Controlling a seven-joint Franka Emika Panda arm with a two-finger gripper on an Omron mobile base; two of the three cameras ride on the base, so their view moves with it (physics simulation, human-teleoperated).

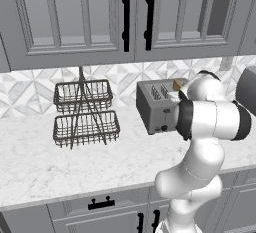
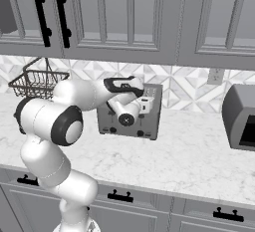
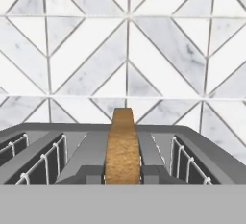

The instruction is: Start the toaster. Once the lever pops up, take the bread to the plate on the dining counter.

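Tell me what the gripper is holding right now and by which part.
The gripper seems closed on the bread, at the slice's top edge standing out of the toaster slot.

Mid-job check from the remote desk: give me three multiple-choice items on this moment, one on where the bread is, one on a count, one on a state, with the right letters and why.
1. Where is the bread?
A. Standing in a slot of the toaster
B. Lying on the marble worktop
C. In the wire basket

2. How many tiers has the wire basket stand?
A. One
B. Two
C. Four

3. How do the upper cabinet doors stand?
A. Both shut
B. One swung open
C. Both removed

Key:
1 A, the hand view shows the slice upright between the toaster's slot walls, its crust rising above the top.
2 B, the left base view shows one basket above another on the stand.
3 A, both base views show the doors flush, their black handles side by side.
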